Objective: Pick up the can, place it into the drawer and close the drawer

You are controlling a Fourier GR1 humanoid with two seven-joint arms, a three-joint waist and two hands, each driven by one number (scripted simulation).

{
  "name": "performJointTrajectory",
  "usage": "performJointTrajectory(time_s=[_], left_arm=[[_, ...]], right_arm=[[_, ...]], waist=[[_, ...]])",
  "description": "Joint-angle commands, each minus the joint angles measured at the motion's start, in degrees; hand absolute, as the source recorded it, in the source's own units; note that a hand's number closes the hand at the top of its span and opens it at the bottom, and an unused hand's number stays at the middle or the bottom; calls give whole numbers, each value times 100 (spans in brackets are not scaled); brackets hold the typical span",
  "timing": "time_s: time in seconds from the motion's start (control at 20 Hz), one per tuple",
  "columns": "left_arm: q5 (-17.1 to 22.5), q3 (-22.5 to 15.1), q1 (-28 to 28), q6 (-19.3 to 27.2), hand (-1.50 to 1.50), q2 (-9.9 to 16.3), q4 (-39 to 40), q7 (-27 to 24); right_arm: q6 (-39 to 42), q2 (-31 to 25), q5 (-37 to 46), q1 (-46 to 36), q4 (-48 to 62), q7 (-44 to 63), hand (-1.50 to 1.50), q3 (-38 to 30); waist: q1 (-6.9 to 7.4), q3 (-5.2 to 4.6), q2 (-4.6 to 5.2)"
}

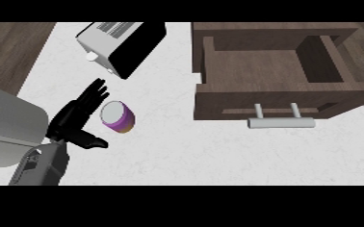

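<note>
A purple can (117,117) with a pale top stands upright on the white counter, left of centre. My left hand (74,118) is just to its left, fingers straight and pointing up the view, thumb spread out below the can; it is open and beside the can, not closed round it. The dark wooden drawer (213,67) stands pulled open at the right, its inside bare, with a silver bar handle (280,122) on its front. My right hand does not show.
A toaster (121,45), silver and black, lies at the back left, a short way above my left hand. Dark wood flooring shows past the counter's left edge. A grey body part fills the lower left corner.
</note>
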Motion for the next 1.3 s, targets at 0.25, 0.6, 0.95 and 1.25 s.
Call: performJointTrajectory(time_s=[0.25,0.6,0.95,1.25], left_arm=[[-590,131,-740,-361,-150,377,2264,-1402],[-939,-17,-1062,-211,-150,26,3217,-2022],[-989,139,-1449,-395,-150,159,4016,-2465],[-872,232,-1554,-274,150,-279,4174,-2486]], right_arm=[[-248,-189,-516,-219,-277,672,-150,-249],[346,395,154,72,-269,140,-150,-40],[257,162,-210,-126,-192,436,-150,-379],[132,285,-206,-53,-506,655,-150,-227]], waist=[[-26,-5,11],[-44,-4,13],[-51,-7,21],[-55,-8,25]])
